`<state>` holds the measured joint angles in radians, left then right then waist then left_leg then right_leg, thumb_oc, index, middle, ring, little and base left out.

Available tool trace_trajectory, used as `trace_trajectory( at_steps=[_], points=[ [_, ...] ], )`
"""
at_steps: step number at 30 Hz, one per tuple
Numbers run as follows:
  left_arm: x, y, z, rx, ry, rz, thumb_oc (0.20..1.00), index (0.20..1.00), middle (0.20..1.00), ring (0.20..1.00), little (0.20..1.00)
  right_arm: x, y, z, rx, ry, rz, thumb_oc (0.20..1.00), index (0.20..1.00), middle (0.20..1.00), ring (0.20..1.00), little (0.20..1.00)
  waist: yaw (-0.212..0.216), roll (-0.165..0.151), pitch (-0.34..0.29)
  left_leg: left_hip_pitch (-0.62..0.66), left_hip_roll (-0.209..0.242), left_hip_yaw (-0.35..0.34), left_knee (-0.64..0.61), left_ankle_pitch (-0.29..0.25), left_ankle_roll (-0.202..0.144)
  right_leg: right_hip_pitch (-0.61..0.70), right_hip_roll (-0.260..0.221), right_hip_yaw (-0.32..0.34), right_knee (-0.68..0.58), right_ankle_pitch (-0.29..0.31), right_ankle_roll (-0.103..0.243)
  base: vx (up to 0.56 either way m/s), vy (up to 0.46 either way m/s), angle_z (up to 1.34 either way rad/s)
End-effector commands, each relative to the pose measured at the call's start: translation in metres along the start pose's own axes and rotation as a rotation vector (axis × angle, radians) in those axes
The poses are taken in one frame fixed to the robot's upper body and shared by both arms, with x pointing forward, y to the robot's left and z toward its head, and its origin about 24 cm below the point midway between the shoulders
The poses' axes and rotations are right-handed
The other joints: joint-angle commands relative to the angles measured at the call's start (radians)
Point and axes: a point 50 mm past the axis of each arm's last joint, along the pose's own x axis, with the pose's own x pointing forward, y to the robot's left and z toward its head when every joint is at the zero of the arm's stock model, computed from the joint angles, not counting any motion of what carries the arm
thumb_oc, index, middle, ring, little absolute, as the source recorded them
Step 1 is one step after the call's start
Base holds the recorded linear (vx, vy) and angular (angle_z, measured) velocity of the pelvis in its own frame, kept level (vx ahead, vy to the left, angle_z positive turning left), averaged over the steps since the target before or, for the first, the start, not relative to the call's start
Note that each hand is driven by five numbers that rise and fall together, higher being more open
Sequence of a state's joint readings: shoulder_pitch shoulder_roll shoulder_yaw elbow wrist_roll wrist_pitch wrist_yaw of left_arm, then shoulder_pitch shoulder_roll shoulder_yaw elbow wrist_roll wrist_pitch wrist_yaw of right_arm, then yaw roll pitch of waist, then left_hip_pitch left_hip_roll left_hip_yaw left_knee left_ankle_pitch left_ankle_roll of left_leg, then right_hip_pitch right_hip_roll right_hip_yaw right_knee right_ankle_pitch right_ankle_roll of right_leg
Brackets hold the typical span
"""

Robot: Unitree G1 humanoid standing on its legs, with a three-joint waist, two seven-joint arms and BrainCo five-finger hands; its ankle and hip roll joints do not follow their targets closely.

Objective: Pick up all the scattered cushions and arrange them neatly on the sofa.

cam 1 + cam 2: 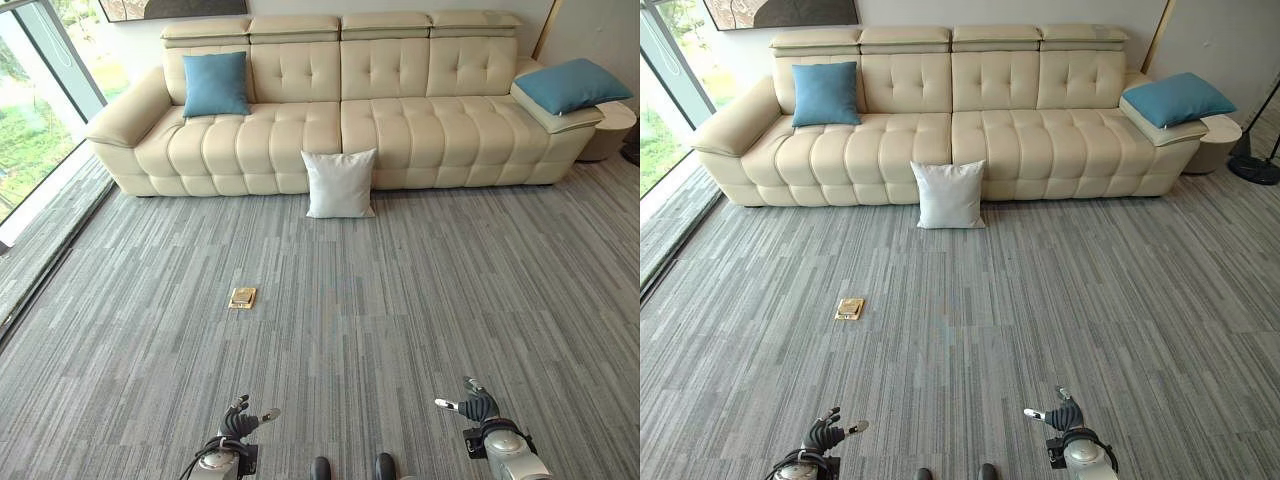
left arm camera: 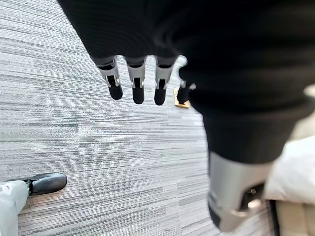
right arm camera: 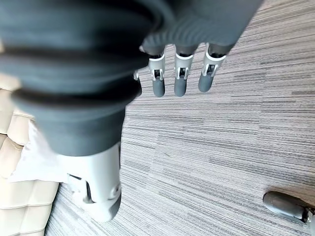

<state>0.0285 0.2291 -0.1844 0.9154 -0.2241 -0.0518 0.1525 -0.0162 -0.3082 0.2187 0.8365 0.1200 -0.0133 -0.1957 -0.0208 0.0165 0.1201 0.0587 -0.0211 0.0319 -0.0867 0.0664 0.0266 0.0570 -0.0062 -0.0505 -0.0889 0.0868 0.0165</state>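
- Nearest the camera, the robot's left hand point(image 1: 240, 420) and right hand point(image 1: 476, 403) hang low over the grey striped carpet point(image 1: 400, 300), well apart from each other, one on each side.
- Left hand: in its wrist view the fingers point(image 2: 137, 88) stretch out straight and loose over bare carpet, grasping nothing.
- Right hand: its wrist view shows the same, fingers point(image 3: 179, 81) extended and relaxed above the carpet, nothing in the palm.
- Ahead of the left hand, and well apart from it, a small square brass-coloured floor plate point(image 1: 242, 297) lies flat in the carpet.
- Far ahead of both hands, roughly between them, a white square fabric cushion point(image 1: 340, 183) stands upright on the carpet, leaning against the front of the long cream tufted leather sofa point(image 1: 400, 130); whether its top edge touches the seat front or only comes close I cannot quite tell.
- Beyond the left hand, a blue square cushion point(image 1: 215, 84) stands upright on the sofa seat against the backrest, just beside the armrest at that end.
- Beyond the right hand, a second blue cushion point(image 1: 572, 85) lies tilted on top of the armrest at the opposite end.
- Just past that armrest stands a round pale side table point(image 1: 612, 128).
- Off to the left hand's outer side, a floor-length window point(image 1: 30, 120) runs along the carpet edge.
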Motion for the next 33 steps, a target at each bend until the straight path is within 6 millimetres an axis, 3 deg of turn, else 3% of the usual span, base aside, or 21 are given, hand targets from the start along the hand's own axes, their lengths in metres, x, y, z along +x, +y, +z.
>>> trace_trajectory(
  at_steps=[1,14,22,33],
  points=[
    [0.009,0.007,0.024,0.013,-0.058,0.041,1.0,1.0,1.0,1.0,1.0,0.005,0.003,0.009,0.022,-0.019,-0.014,1.0,1.0,1.0,1.0,1.0,-0.002,-0.026,-0.013,0.047,0.05,-0.038,-0.001,-0.099,-0.064,0.052,-0.069,0.012,0.002,-0.123,0.089,0.0,0.0,0.0],
    [0.007,0.004,0.01,-0.004,-0.004,0.036,1.0,1.0,1.0,1.0,1.0,0.003,0.007,0.004,0.039,0.002,0.005,1.0,1.0,1.0,1.0,1.0,0.003,-0.03,-0.008,0.049,0.049,-0.045,-0.001,-0.1,-0.063,0.056,-0.069,0.004,0.002,-0.126,0.089,0.0,0.0,0.0],
    [0.008,0.003,0.021,0.017,-0.054,0.035,1.0,1.0,1.0,1.0,1.0,0.004,0.006,0.01,0.03,-0.027,0.004,1.0,1.0,1.0,1.0,1.0,0.005,-0.028,-0.008,0.048,0.049,-0.044,-0.001,-0.102,-0.064,0.056,-0.071,-0.002,0.002,-0.127,0.091,0.0,-0.002,0.02],
    [0.008,0.0,0.015,0.039,-0.027,0.02,1.0,1.0,1.0,1.0,1.0,0.002,0.006,-0.009,0.033,0.054,0.001,1.0,1.0,1.0,1.0,1.0,0.004,-0.025,-0.011,0.049,0.048,-0.043,-0.001,-0.103,-0.064,0.059,-0.07,-0.001,0.002,-0.128,0.091,0.0,0.0,0.0]
  ],
)
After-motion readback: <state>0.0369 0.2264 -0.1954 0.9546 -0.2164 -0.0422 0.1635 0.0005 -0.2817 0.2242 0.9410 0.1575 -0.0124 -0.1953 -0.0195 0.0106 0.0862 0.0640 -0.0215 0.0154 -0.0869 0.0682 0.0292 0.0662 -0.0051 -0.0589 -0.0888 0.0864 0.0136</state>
